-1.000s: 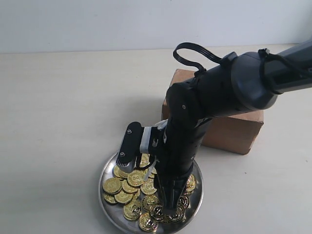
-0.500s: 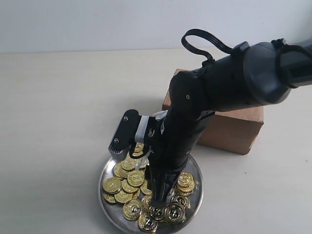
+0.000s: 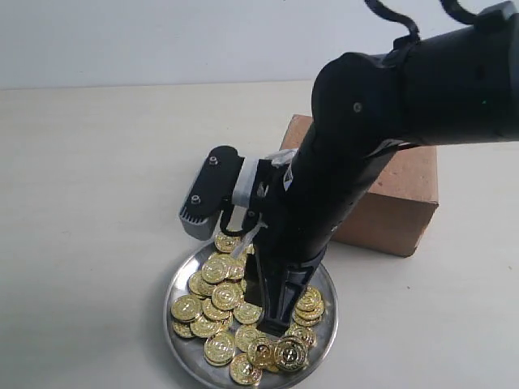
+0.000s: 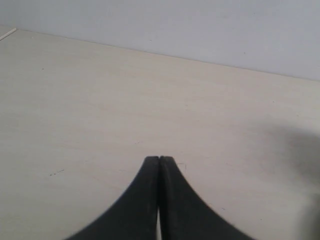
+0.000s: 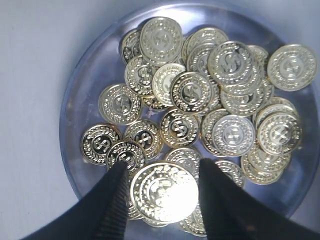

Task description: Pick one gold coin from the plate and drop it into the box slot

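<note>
exterior view, right hand (image 3: 274, 322): points down over the plate (image 3: 179, 288), tips just above the heap of gold coins (image 3: 212, 295); its own fingers hide what it pinches from this side.
exterior view, box (image 3: 393, 212): stands on the counter (image 3: 97, 178) just behind the plate, its near corner covered by the right arm.
exterior view, box slot: not visible; possibly on the top face under the arm.
exterior view, open room: the counter is bare to the left of plate and box; the way from plate to box is short, but the arm crowds the box top.
left wrist view, left hand (image 4: 159, 161): fingers pressed together on nothing, over bare counter, away from the work.
right wrist view, held coin (image 5: 164, 192): pinched by opposite points of its rim between the two dark fingers (image 5: 112, 202), face toward the camera; it looms larger than the loose coins, so it is judged clear of the heap.
right wrist view, handling: small, stiff, light and glossy, so likely slippery; a rim pinch gives little contact, and the coin may swivel or slip; the same hold suits edge-first entry into a narrow slit.
right wrist view, edges: the shallow raised rim rings the heap; overlapping coins lie directly beneath, so a straight lift looks the safest exit.
</note>
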